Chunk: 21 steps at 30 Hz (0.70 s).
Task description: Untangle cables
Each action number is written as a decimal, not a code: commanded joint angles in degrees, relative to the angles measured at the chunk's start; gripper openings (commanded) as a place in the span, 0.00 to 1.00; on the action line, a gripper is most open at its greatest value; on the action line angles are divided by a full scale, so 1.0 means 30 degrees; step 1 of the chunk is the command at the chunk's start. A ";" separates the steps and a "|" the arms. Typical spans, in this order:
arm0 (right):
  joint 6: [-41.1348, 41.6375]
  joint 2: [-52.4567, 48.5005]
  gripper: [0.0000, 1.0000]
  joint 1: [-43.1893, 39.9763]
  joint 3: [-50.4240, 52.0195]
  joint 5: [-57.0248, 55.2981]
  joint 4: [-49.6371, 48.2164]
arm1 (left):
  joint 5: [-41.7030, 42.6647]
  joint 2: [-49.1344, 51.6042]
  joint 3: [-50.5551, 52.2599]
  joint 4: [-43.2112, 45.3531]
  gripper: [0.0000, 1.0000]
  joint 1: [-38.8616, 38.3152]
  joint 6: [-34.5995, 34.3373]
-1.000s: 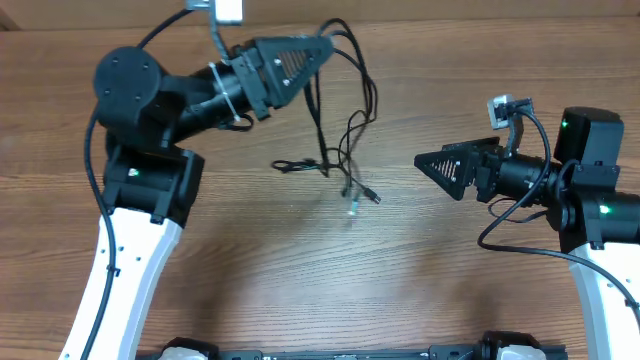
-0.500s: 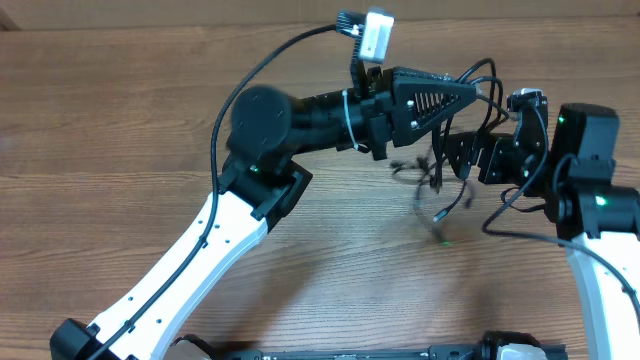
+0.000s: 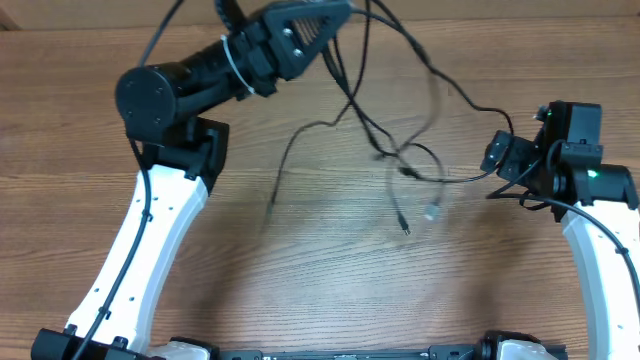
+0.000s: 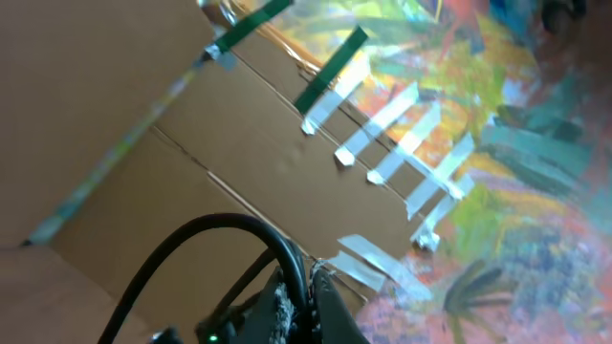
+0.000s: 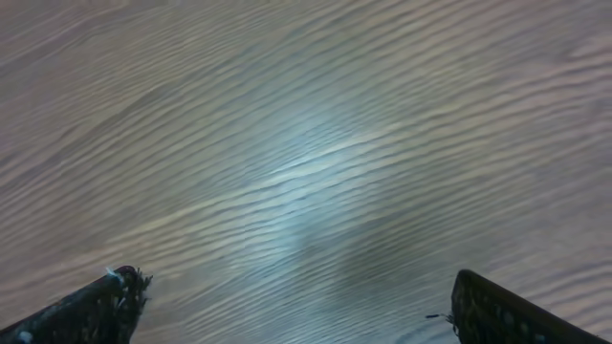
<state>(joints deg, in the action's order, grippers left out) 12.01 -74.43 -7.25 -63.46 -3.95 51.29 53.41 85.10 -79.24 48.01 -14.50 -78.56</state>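
The cables point(image 3: 400, 150) are thin black cords hanging in a loose tangle from my left gripper point(image 3: 342, 8), which is raised at the top centre. In the left wrist view my left gripper point(image 4: 311, 279) is shut on a black cable point(image 4: 220, 225). Loose ends reach down to the table, one at the left point(image 3: 270, 208), and a small plug point(image 3: 432, 212) lies at the centre right. One strand runs right toward my right gripper point(image 3: 497, 155). In the right wrist view my right gripper point(image 5: 296, 291) is wide open over bare wood, with nothing between its fingers.
The wooden table point(image 3: 300, 280) fills the overhead view. The left arm's base point(image 3: 180, 150) stands at the left and the right arm point(image 3: 590, 190) at the right edge. A taped cardboard wall point(image 4: 191, 124) shows behind the left gripper.
My left gripper has swung back from beside the right gripper to the top centre, pulling the cables up and spreading them out. My right gripper has drawn back slightly to the right.
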 commanded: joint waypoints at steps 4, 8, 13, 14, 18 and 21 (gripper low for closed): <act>-0.0233 -0.0073 1.00 -0.1880 0.0022 0.2958 0.0160 | 0.1741 -0.0291 -0.0517 -0.1625 0.04 0.0663 0.0882; -0.3053 -0.0073 1.00 -0.1880 0.0022 0.7694 -0.0007 | 0.1865 -0.0291 -0.0517 -0.9588 0.04 0.0444 0.6193; -0.3045 -0.0015 1.00 -0.1880 0.0022 0.8094 -0.0015 | -0.5085 -0.0291 -0.0517 -2.0852 0.04 -0.0321 1.4549; -0.3038 -0.0015 1.00 -0.1880 0.0022 0.8502 -0.0058 | -0.6747 -0.0291 -0.0517 -2.2454 0.05 -0.0612 1.5671; -0.3031 0.0066 1.00 -0.1880 0.0022 0.9763 -0.0153 | -1.0841 -0.0291 -0.0517 -2.5966 0.25 -0.1698 1.7537; -0.3031 0.0605 1.00 -0.1880 0.0015 1.0826 -0.0131 | -1.3457 -0.0299 -0.0525 -2.7197 0.61 -0.3541 1.9220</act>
<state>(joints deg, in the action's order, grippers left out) 3.31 -74.56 -12.71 -63.42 25.71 51.05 21.71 85.03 -80.23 -32.29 -21.32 -26.37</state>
